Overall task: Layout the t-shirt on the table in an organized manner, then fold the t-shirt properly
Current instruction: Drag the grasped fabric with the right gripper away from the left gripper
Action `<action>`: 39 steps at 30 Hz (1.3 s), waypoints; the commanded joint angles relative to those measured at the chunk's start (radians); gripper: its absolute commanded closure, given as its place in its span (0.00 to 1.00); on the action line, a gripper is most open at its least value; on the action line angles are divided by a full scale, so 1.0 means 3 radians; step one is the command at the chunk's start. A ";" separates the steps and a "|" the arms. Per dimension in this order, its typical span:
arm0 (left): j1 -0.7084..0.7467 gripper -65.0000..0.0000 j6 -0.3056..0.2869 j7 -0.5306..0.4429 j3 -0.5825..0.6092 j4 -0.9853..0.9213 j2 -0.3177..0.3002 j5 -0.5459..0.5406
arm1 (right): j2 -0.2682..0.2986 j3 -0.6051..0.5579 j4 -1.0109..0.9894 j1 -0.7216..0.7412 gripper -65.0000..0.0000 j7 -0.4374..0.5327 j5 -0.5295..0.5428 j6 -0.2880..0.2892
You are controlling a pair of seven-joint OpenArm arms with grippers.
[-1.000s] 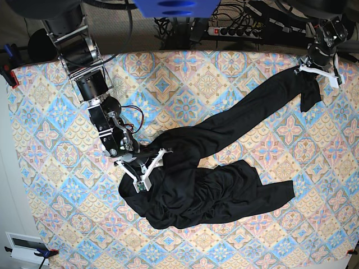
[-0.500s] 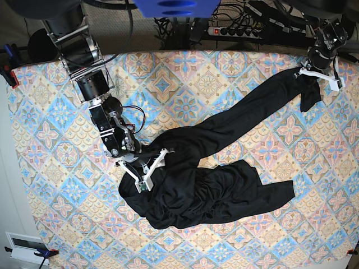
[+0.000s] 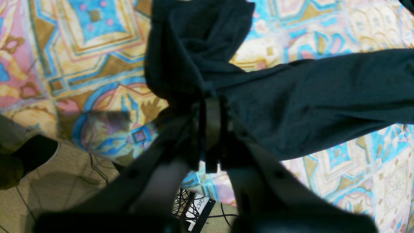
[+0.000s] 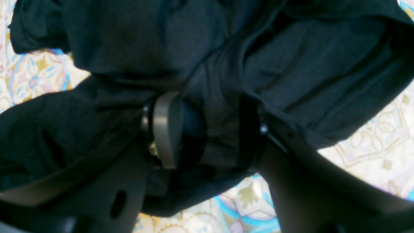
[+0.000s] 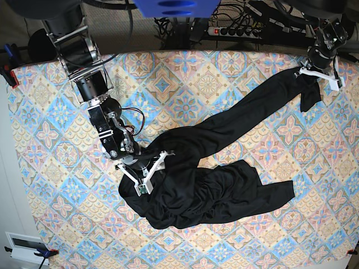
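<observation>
The black t-shirt [image 5: 213, 190] lies crumpled on the patterned table [image 5: 224, 73], with one long part pulled out toward the far right corner. There my left gripper [image 5: 305, 72] is shut on the shirt's end. The left wrist view shows the gripper [image 3: 212, 119] pinching the t-shirt [image 3: 307, 103], a bunch of it sticking out beyond the tips. My right gripper [image 5: 155, 171] is open at the left side of the heap. In the right wrist view its fingers [image 4: 163, 129] stand wide apart with t-shirt [image 4: 291, 64] folds lying loose between them.
The table's far edge runs just behind my left gripper, with carpeted floor [image 3: 48, 187] and cables below it. A power strip [image 5: 235, 31] lies behind the table. Red clamps [image 5: 8, 75] hold the cloth at the left edge. A white box [image 5: 22, 244] sits at the lower left.
My right gripper has edged slightly down and right over the heap, still open. The left gripper and the stretched part have barely moved.
</observation>
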 commanded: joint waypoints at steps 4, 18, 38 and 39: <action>0.0018 1.00 -0.0004 -0.0039 -0.0019 0.0043 -0.0043 -0.0023 | 0.0009 0.0011 0.0067 0.0094 0.57 0.0065 0.0018 0.0013; 0.0018 1.00 -0.0004 -0.0039 -0.0019 0.0043 -0.0043 -0.0023 | 0.0009 -0.0429 0.0047 0.0094 0.58 0.0075 0.0018 0.0013; -0.0002 1.00 -0.0004 -0.0039 -0.0019 0.0043 -0.0043 -0.0023 | 0.0024 -0.0419 0.0067 0.0084 1.00 0.0075 0.0018 0.0013; -0.0002 1.00 -0.0004 -0.0039 -0.0019 0.0043 -0.0043 -0.0023 | 0.0024 -0.0419 0.0067 0.0084 1.00 0.0075 0.0018 0.0013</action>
